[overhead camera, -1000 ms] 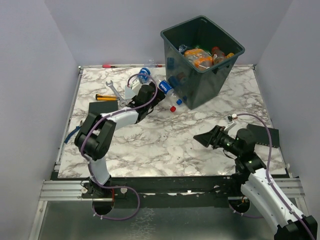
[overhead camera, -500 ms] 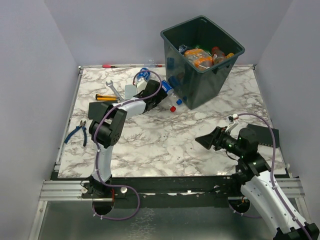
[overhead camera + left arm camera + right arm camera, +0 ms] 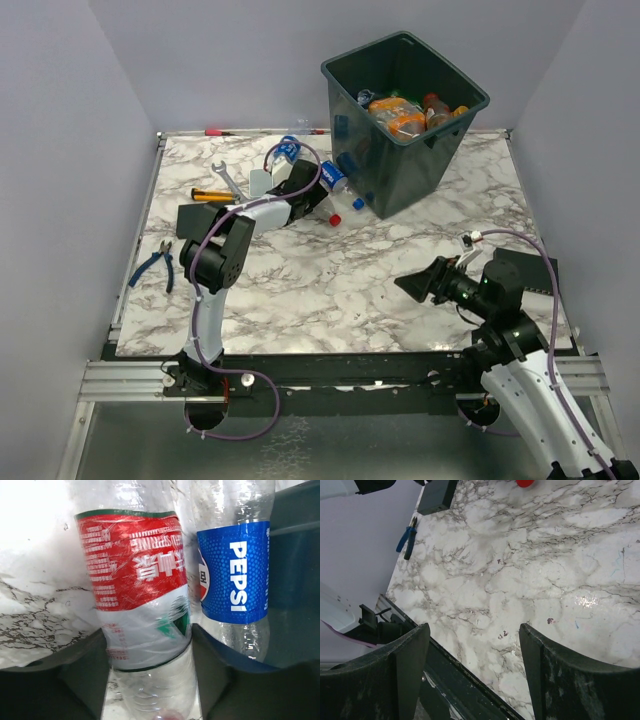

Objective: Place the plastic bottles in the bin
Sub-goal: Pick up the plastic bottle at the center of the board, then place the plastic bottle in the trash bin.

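Marble surface [image 3: 330, 285] lies open mid-span. Your left claw [image 3: 148, 645], wide, has reached the red-label bottle [image 3: 135, 575] and straddles it beside the Pepsi bottle [image 3: 234, 575] at the bin [image 3: 440, 160]. Your right claw [image 3: 474, 635], wide, has eased back.

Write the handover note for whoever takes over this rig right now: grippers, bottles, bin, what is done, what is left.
Left gripper: jaws straddle the red-labelled bottle, which lies on the table beside the bin. Whether it is clamped cannot be told.
Right gripper: open, empty, above the table's near right part.
Done: several binned bottles show over the rim.
Left: the red-labelled bottle, the Pepsi bottle next to it, and a blue-labelled bottle beyond the left arm.
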Robot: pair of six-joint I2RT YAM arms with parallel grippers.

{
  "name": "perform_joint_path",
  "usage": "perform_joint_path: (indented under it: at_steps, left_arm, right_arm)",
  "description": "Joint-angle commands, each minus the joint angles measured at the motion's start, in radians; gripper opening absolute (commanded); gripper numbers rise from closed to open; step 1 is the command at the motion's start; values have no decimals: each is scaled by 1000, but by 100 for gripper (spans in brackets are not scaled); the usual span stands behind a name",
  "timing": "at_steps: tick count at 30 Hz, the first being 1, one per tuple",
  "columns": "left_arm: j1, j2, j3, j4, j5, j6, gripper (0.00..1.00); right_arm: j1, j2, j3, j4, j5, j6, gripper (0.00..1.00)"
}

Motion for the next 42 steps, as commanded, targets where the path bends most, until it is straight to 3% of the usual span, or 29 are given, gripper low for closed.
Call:
perform_joint_path:
  at_steps: [1,4,11,16,21,30,33,42]
  left_arm:
    - [5,2,-68,-24,17,7,52]
    - [3,-89,-151,15,32,-24,45]
    - [-63,-513,-562,262,19,-218,39]
    - [-252,-841,-823,299,-159,-353,39]
    - [-415,-1087,-1021,302,-304,-461,37]
    - [-457,-1352,-1059,156,-417,-386,34]
    - [-457,-1403,-1040,109,-448,-343,34]
    - [-457,-1471,-1030,49,-448,-335,34]
  right_arm:
    - [1,-29,38,-58,21,-10,75]
    - [1,-40,41,-57,4,0,75]
    - [2,-50,5,50,-73,82,75]
    - [14,-48,-111,327,-117,234,74]
    - [138,20,-99,397,22,213,75]
    - [705,397,105,432,539,63,78]
    - [762,521,155,484,582,65,78]
    - [770,727,249,624,566,65,79]
